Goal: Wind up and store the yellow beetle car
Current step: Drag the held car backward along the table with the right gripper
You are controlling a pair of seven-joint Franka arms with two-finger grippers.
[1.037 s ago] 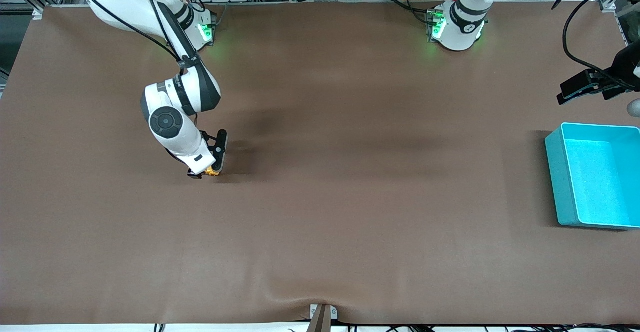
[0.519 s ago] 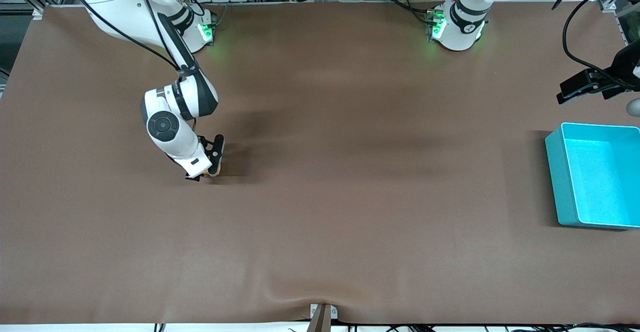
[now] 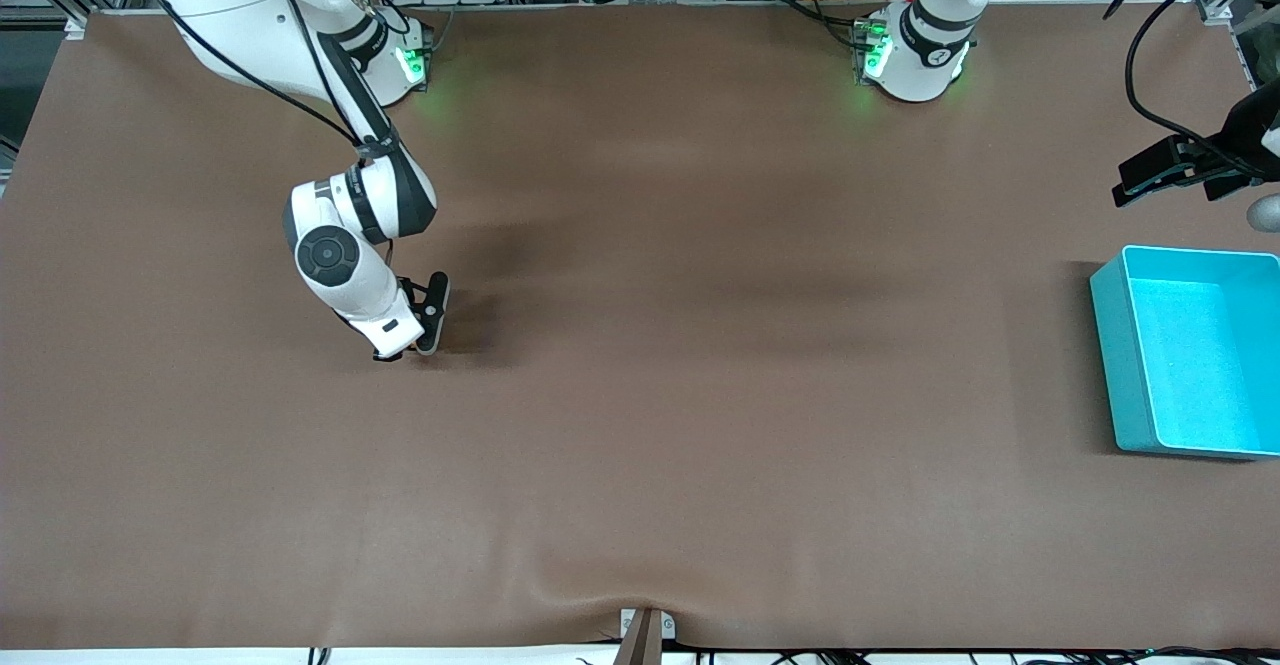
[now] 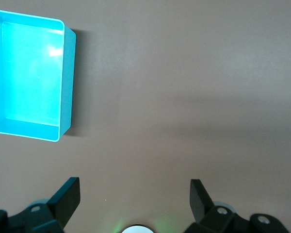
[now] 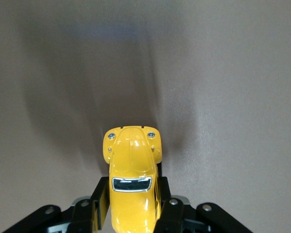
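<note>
1. jaws first: the right gripper (image 5: 131, 213) has its jaws pressed on both sides of the yellow beetle car (image 5: 131, 167). in the right wrist view the black fingers (image 5: 98, 206) sit tight against the little car's body, and its round nose pokes out past them.

2. what could go wrong: the car is small, smooth and shiny, so i think it could slip out or twist in the jaws. that could happen if the grip is too soft, or if the arm drags it back too fast to wind it. if the wheels lift off the worktop (image 3: 640, 365) or just slide on it, i think the car will not wind up at all.

3. where the car is: it is low down at the worktop, toward the right arm's end. in the front view the right gripper (image 3: 408, 345) hides it, so i cannot see the car there. i cannot tell if its wheels touch the worktop.

4. the turquoise bin (image 3: 1110, 345) sits well apart from the car, at the left arm's end of the worktop. it looks empty. that is a long trip for a tiny car, so i think it could drop on the way.

5. the left gripper (image 4: 135, 196) waits up in the air near the bin, over bare worktop. its jaws are wide apart and hold nothing.
</note>
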